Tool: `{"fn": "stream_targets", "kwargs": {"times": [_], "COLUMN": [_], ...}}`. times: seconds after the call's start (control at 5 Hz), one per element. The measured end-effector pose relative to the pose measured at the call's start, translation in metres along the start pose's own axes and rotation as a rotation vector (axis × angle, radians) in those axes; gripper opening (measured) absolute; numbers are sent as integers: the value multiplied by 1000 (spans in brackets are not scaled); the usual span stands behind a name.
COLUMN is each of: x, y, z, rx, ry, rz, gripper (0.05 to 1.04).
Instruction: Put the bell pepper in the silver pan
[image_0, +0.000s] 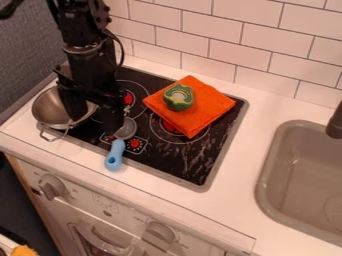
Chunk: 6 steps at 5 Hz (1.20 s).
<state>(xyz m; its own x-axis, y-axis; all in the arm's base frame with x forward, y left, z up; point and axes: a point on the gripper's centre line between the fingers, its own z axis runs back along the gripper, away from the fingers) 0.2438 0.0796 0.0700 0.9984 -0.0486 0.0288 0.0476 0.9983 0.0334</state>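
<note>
The bell pepper (179, 97) lies on the cloth (206, 106) on the stove (190, 167), pan (50, 108) left, sink (294, 170) right.

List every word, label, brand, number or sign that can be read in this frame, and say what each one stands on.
No text can be read for certain.
Oven front: small marks near the left knob and right knob, too small to read.
Stovetop: ring outlines, and small pale marks around the red spots near its front edge, too small to make out as signs or numbers.
</note>
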Motion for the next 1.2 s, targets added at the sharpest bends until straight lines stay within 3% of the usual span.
{"fn": "stream_targets", "kwargs": {"times": [0.2,0.8,1.2], "x": [-2,100,111], "y": [-2,-40,-45], "z": [-8,-13,-23], "rx": [-16,-61,-60], "ry": [29,-5,3], "rz": [8,17,59], "gripper": [1001,1001,1001]}}
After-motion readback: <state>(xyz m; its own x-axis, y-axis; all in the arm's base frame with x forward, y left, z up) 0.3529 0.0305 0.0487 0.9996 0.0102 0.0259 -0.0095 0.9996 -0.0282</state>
